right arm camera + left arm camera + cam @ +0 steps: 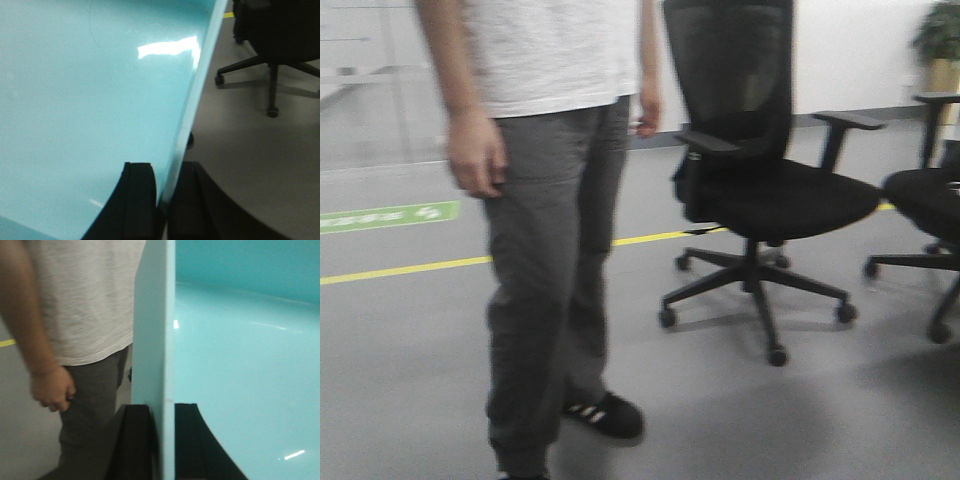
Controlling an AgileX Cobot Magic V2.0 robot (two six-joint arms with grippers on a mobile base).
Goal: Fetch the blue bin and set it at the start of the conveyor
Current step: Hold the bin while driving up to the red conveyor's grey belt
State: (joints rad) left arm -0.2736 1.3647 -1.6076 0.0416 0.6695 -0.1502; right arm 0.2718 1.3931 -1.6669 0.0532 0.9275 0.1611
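The blue bin (240,365) was held by both arms and filled most of each wrist view with smooth, glossy turquoise plastic. In the left wrist view the left gripper (165,445) was closed on the edge of one upright wall. One black finger (137,440) lay against the pale outer face, and the other sat against the inner side. In the right wrist view the blue bin (75,100) covered the left and middle of the picture. The right gripper (167,205) pinched its rim in the same way, with one finger on the broad turquoise face and one on the floor side. What the bin rested on, if anything, could not be told.

Just left of the wall in the left wrist view stood a person (85,300) in a white shirt and grey trousers, with one hand hanging loosely curled. The front view showed the same person (550,200) near and to the left, standing on the grey floor (770,420) in dark shoes. To the right stood a black office chair (760,180) on castors, and a second chair (930,200) was cut off at the right edge. A yellow line (400,268) ran across the floor behind them. A green marking (385,216) lay farther to the left. A potted plant (940,35) stood in the far right corner. The wheeled base of a chair (272,75) showed far right in the right wrist view.
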